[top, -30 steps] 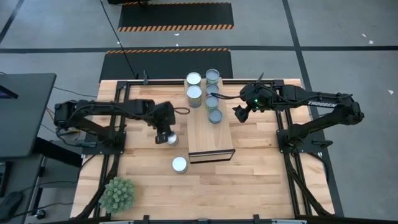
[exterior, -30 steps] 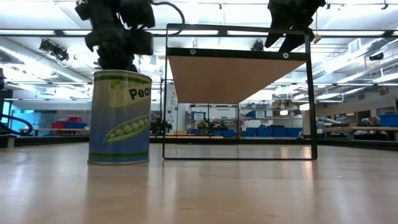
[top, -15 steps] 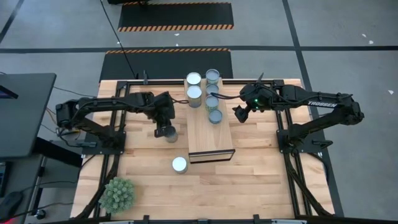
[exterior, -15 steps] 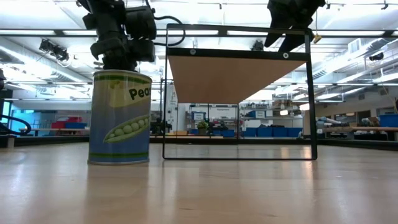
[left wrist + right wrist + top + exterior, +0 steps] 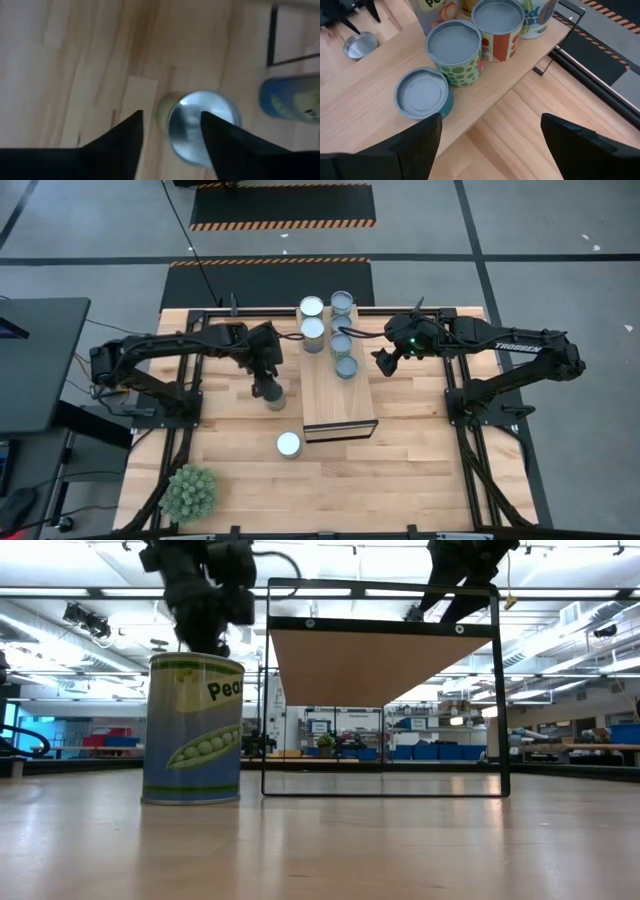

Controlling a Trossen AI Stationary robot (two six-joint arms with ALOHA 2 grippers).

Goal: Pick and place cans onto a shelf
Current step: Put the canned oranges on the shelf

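The left gripper (image 5: pixel 268 390) hung just left of centre in the high view, directly over a can (image 5: pixel 200 125) standing on the table (image 5: pixel 420 470). In the left wrist view its two dark fingers (image 5: pixel 120 140) stood parted, the right one overlapping the can's silvery top and the left one clear of it, so the claw was released rather than clenched. In the low view the same gripper (image 5: pixel 205 625) sat above a pea-labelled can (image 5: pixel 192 728) at left of frame; whether it touched the rim could not be told. The shelf (image 5: pixel 338 390) lay at centre of the high view, just right of that can, with about six cans (image 5: pixel 343 356) standing on its upper half. Another can (image 5: pixel 289 444) stood alone on the table below the left gripper, near the shelf's lower left corner. The right gripper (image 5: pixel 382 360) hovered just right of the shelf's upper part, fingers spread wide and holding nothing. A small green plant (image 5: pixel 189 492) sat at lower left.
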